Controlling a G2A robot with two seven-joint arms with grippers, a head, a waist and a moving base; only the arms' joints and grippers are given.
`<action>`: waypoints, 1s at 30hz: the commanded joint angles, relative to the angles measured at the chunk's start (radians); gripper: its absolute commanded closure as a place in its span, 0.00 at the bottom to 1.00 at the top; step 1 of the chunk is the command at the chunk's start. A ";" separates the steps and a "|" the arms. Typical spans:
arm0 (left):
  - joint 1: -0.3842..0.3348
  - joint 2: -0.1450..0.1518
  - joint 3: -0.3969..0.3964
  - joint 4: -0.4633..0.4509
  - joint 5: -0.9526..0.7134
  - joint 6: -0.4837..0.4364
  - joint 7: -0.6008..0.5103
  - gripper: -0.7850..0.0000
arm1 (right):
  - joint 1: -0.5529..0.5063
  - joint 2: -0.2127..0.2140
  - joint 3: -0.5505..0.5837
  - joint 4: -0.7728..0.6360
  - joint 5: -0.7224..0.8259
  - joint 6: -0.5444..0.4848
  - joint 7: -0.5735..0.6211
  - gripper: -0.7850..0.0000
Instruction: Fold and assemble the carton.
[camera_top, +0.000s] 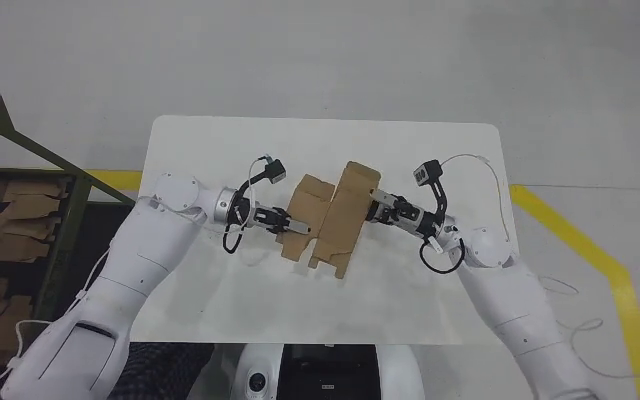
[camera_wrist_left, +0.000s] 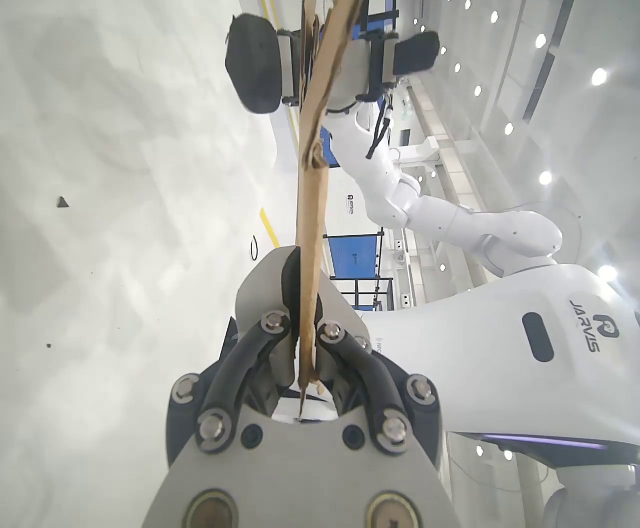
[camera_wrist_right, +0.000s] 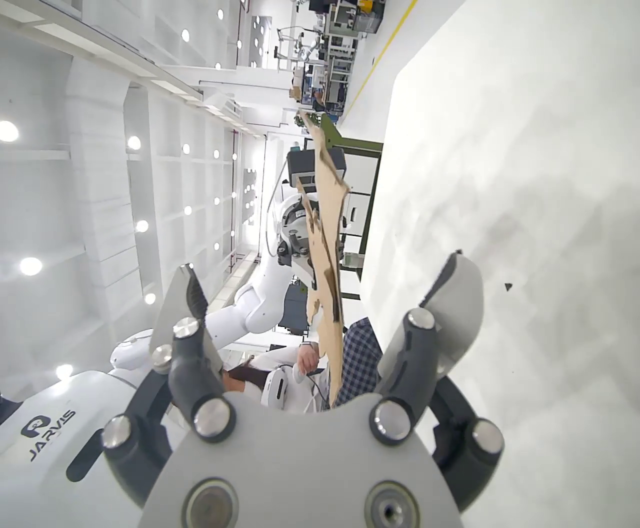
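A flat brown cardboard carton (camera_top: 325, 220) is held broad side up above the middle of the white table (camera_top: 200, 150). My left gripper (camera_top: 291, 226) is shut on the carton's near-left edge; in the left wrist view the board (camera_wrist_left: 311, 240) runs straight up from between its closed fingers (camera_wrist_left: 292, 295). My right gripper (camera_top: 372, 212) stands open at the carton's opposite edge. In the right wrist view the board (camera_wrist_right: 327, 260) rises in the gap between the spread fingers (camera_wrist_right: 452, 295), touching neither. The left wrist view shows the right gripper's two dark pads (camera_wrist_left: 255, 62) apart on either side of the board.
A dark green rack (camera_top: 40, 225) with more cardboard stands off the table's left side. Yellow floor tape (camera_top: 570, 235) runs past the right edge. Bare table surface lies on all sides of the carton.
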 joint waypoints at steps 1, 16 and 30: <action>-0.004 0.007 0.013 -0.006 -0.004 0.003 -0.003 1.00 | 0.010 -0.003 -0.010 0.006 0.001 0.002 0.014 0.36; -0.055 0.051 0.113 -0.011 -0.075 -0.015 0.016 1.00 | 0.023 -0.015 -0.054 0.015 0.039 0.028 0.085 1.00; -0.051 0.062 0.061 0.068 -0.357 -0.053 0.053 0.00 | -0.071 -0.011 0.011 -0.073 0.059 -0.015 -0.071 1.00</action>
